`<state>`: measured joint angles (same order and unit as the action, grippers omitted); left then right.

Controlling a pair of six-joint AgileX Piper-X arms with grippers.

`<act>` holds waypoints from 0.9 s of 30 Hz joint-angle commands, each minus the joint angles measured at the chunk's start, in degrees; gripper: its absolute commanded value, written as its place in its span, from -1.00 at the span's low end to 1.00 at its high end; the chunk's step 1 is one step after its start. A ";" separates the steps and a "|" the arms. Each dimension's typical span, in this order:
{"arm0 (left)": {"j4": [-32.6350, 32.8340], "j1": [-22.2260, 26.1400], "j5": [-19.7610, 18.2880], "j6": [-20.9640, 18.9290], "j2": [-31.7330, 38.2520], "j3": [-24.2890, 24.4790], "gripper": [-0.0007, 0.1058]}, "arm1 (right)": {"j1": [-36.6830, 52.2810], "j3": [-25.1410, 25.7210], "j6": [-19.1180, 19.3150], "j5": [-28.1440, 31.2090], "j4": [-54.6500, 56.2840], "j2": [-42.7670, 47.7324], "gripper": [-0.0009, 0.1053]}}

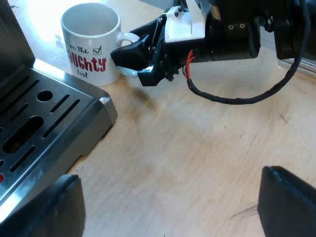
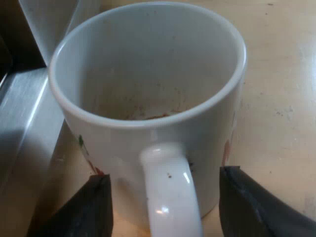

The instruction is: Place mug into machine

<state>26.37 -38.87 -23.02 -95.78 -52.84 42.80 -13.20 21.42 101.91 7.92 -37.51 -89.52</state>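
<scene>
"So, where does the mug (image 1: 91,42) stand?"

"Upright on the wooden table (image 1: 197,148), just beside the corner of the espresso machine's drip tray (image 1: 54,118); it is not on the grille yet; its handle (image 2: 170,192) points toward the right gripper (image 2: 164,175)"

"And the grippers?"

"The right one has its two black fingers (image 2: 94,212) spread wide, one on each side of the handle, with a gap on both sides; it grips nothing; the left gripper (image 1: 170,175) hangs over bare table near the tray's corner, fingers far apart, nothing in it"

"What is the step, then?"

"I judge it the grasp on the handle; the task is barely begun, since the mug has to be lifted onto the tray"

"How do I do it well?"

"Centre the handle between the pads before closing; in the right wrist view it sits roughly midway, which looks good; go deep enough that the pads meet the loop's flat sides, not just its outer curve; close gently and evenly, because glazed ceramic is likely slippery and a one-sided touch could turn the mug or nudge it against the tray's steel edge; a mug held by its handle may tip, so lift slowly and watch for tilt; raise the base clear of the tray's rim before moving across"
</scene>
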 commanded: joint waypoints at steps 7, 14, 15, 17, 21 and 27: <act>-1.11 -0.30 -0.27 -0.79 0.06 0.37 0.38 | 0.33 0.49 -0.16 -0.01 0.48 0.32 -0.47; -0.99 -0.30 -0.27 -0.79 0.06 0.37 0.38 | 0.33 0.49 -0.02 -0.01 0.48 0.32 -0.98; -0.99 -0.30 -0.12 -0.79 0.06 0.37 0.38 | 0.33 0.49 0.36 -0.01 0.48 0.45 -0.98; -0.99 -0.30 0.24 -1.41 0.06 0.37 0.38 | 0.33 0.49 0.50 -0.01 0.48 1.16 -0.98; -0.52 -0.30 0.22 -3.47 1.62 0.37 0.38 | -0.19 0.08 0.45 0.18 3.69 5.76 -0.98; 0.81 -0.30 2.43 -4.74 7.88 0.37 0.38 | -1.46 0.08 1.18 0.88 17.31 16.34 -0.98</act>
<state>27.10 -38.87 -21.63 -99.46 -46.26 42.80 -14.52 20.96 102.04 8.85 -19.46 -75.17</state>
